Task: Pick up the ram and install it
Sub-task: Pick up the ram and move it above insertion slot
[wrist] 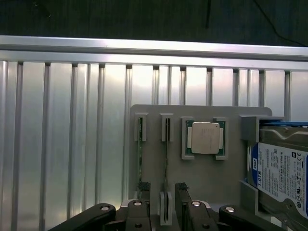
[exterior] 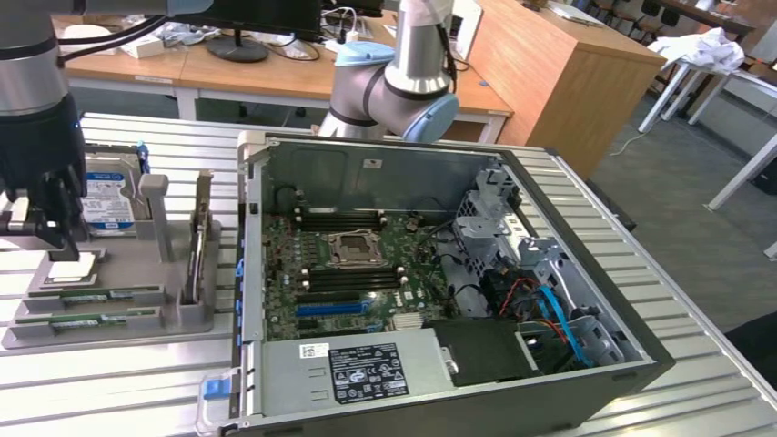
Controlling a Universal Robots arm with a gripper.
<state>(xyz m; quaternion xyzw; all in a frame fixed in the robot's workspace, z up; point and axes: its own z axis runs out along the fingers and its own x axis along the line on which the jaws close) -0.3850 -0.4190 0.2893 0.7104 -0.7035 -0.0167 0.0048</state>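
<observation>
Two green ram sticks (exterior: 95, 295) (exterior: 80, 320) stand on edge in slots of a grey holder (exterior: 182, 319) at the exterior view's left. From the wrist they appear as thin strips, ram (wrist: 140, 154) and ram (wrist: 166, 154). My black gripper (exterior: 51, 244) hangs over the holder, a little above it and touching nothing. In the wrist view the gripper (wrist: 162, 214) is open, with one fingertip (wrist: 138, 214) over the first stick and the second stick's line running between the fingers. The open computer case (exterior: 631, 300) shows the motherboard (exterior: 346, 273) with dark memory slots (exterior: 340, 218).
The same holder carries a square silver processor (wrist: 205, 137) and an upright hard drive (wrist: 281, 173) with a blue-white label. The slatted metal table (wrist: 72, 144) runs around it. The arm's base (exterior: 401, 86) stands behind the case; desks and a wooden cabinet lie beyond.
</observation>
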